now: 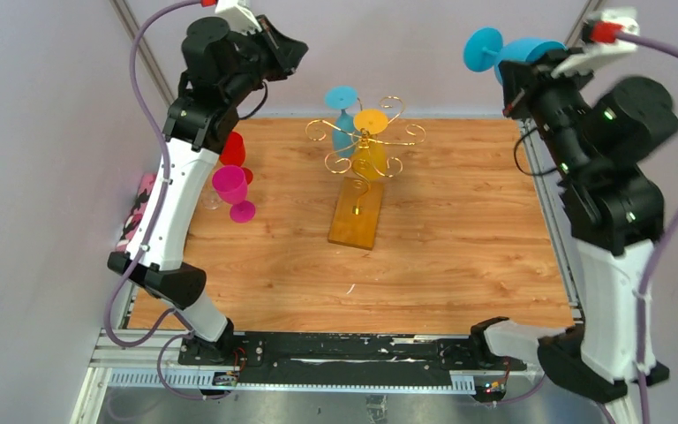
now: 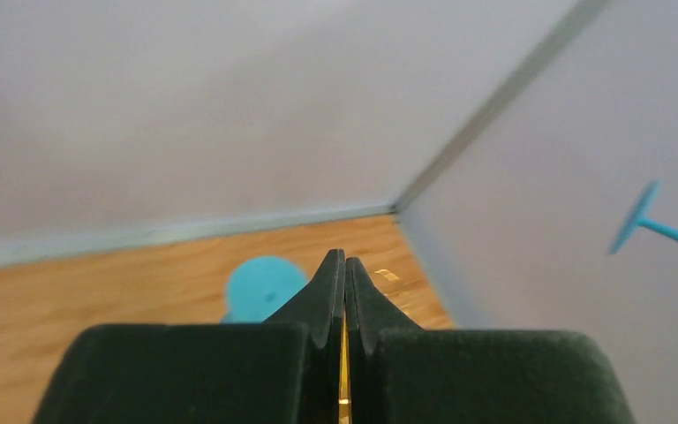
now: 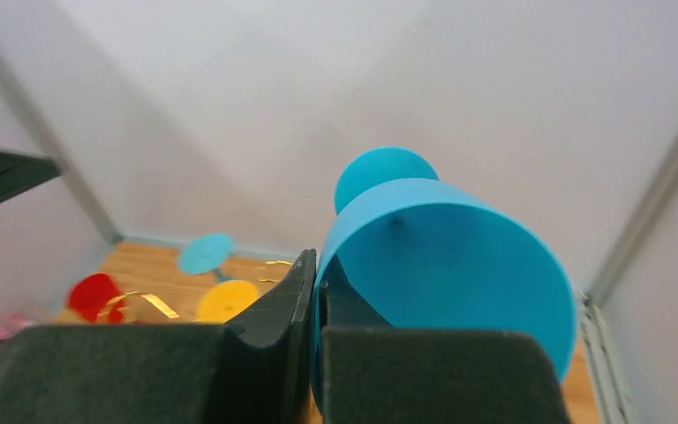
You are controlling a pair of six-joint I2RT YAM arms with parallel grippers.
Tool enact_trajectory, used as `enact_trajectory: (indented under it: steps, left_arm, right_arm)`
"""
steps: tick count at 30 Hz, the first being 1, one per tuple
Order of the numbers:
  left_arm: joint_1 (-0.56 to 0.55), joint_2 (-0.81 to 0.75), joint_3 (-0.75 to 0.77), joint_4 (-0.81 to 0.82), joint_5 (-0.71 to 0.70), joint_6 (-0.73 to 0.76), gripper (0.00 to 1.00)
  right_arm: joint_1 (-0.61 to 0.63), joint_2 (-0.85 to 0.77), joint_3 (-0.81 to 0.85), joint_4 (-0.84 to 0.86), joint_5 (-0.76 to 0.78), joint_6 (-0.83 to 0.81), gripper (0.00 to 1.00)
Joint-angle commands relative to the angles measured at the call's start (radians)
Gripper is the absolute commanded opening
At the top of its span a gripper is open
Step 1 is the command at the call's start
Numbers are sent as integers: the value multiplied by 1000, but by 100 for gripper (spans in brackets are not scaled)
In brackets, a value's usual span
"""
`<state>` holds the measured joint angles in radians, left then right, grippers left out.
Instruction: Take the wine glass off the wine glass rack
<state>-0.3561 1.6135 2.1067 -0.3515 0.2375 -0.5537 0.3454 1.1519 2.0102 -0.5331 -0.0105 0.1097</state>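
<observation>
While the left arm stands raised over the far left corner, the left tool [image 2: 344, 261] has its dark fingers pressed together on nothing; a thin gold streak shows in the slit beneath them, too blurred to identify. Below that arm, at the left edge of the wooden desk [image 1: 477, 247], some pink items [image 1: 144, 190] are mostly hidden behind the white link. A red glass [image 1: 233, 148] is partly covered by the arm, and a magenta plastic wine glass [image 1: 229, 184] stands just in front of it. At mid-desk the gold wire wine glass rack [image 1: 357, 216] sits on its amber rectangular base, with a teal wine glass [image 1: 342, 99] and a yellow wine glass [image 1: 371, 122] hanging upside down from its scroll arms. High at the far right, well clear of the rack, the right tool [image 3: 315, 265] is clamped on the rim of a bright blue plastic wine glass [image 3: 441, 265], whose stem is hidden behind the bowl in the wrist view.
</observation>
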Motion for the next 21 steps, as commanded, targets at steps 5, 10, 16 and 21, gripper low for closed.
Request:
enact_trajectory:
  steps: [5, 10, 16, 21]
  left_arm:
    - [-65, 72, 30, -544, -854, 176, 0]
    - [-70, 34, -42, -540, -780, 165, 0]
    - [-73, -15, -115, -537, -785, 167, 0]
    - [-73, -11, -133, -535, -720, 161, 0]
  right_arm:
    - [-289, 347, 124, -263, 131, 57, 0]
    - [-466, 566, 149, -298, -36, 102, 0]
    - [-532, 760, 110, -251, -101, 91, 0]
    - [-538, 898, 168, -255, -123, 95, 0]
